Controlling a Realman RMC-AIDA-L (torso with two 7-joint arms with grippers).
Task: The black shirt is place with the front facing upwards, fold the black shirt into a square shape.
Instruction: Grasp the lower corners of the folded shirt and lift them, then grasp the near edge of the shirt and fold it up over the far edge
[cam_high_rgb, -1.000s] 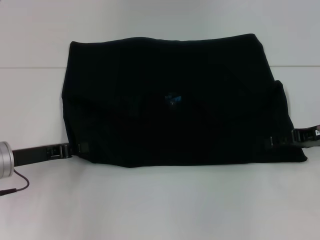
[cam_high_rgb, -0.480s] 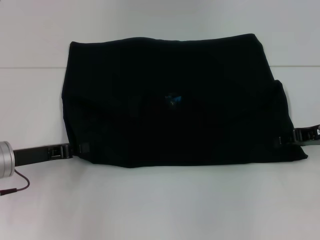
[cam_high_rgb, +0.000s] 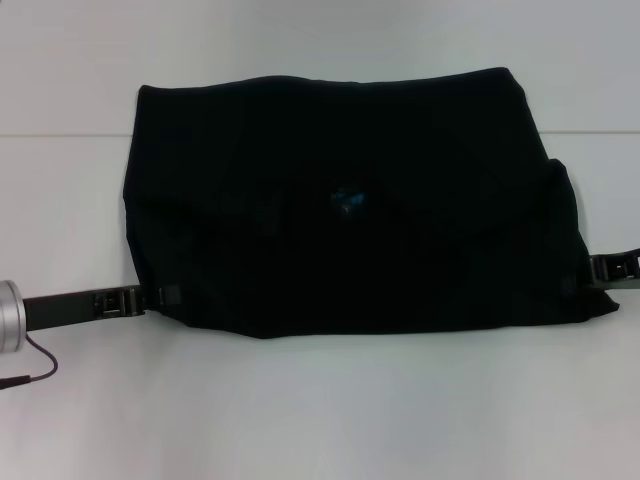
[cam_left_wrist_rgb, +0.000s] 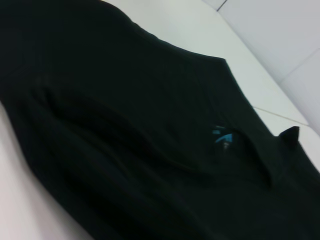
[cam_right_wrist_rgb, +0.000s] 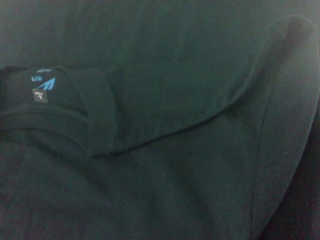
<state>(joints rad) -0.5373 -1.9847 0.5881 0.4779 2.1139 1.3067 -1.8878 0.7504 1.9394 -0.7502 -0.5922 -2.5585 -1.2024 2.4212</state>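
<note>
The black shirt (cam_high_rgb: 340, 150) lies folded into a wide rectangle on the white table (cam_high_rgb: 320, 410), plain black side up, with a small blue neck label (cam_high_rgb: 347, 200) at its middle. My left gripper (cam_high_rgb: 160, 296) reaches in low from the left and meets the shirt's near left edge. At the shirt's near right edge my right gripper (cam_high_rgb: 600, 268) is mostly out of frame. The left wrist view shows the shirt (cam_left_wrist_rgb: 125, 100) and the label (cam_left_wrist_rgb: 222, 136). In the right wrist view, the collar label (cam_right_wrist_rgb: 44, 85) and a folded layer of the shirt (cam_right_wrist_rgb: 190, 165) fill the picture.
My left arm's silver wrist (cam_high_rgb: 8, 318) and a thin dark red cable (cam_high_rgb: 35, 370) lie on the table at the near left. A faint seam (cam_high_rgb: 60, 135) crosses the table behind the shirt. Bare white table surrounds the shirt.
My right gripper has closed further at the shirt's right edge. The shirt's near right corner has shifted slightly to the right. The left arm has not moved.
</note>
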